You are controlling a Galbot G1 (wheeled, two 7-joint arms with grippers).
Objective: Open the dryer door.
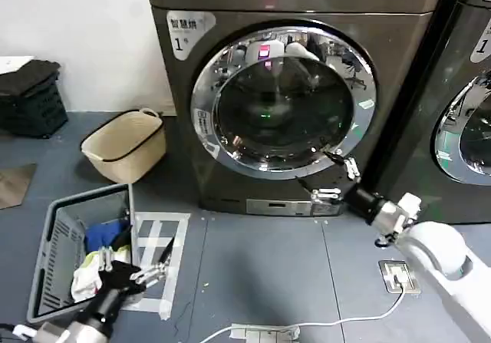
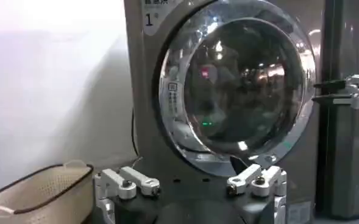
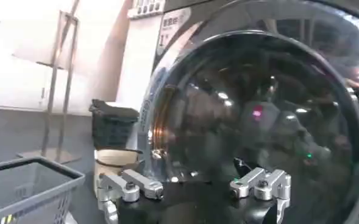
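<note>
The dryer (image 1: 184,128) is a dark metallic front-loader with a white "1" label at its top corner. Its dryer door (image 1: 284,101), a chrome ring around dark glass, lies flush against the front. My right gripper (image 1: 335,179) is open at the ring's lower right edge, fingertips close to the chrome. In the right wrist view the dryer door (image 3: 258,109) is very near, just beyond the open right gripper (image 3: 194,185). My left gripper (image 1: 136,270) hangs open low on the left, over the floor beside the grey basket. From the left wrist, the open left gripper (image 2: 193,182) faces the dryer door (image 2: 237,79) from farther off.
A second similar machine (image 1: 468,128) stands right of the dryer. A grey laundry basket (image 1: 54,251) with clothes, a beige basket (image 1: 126,143) and a black crate (image 1: 31,97) sit on the left floor. A power strip and cable (image 1: 261,331) lie on the floor in front.
</note>
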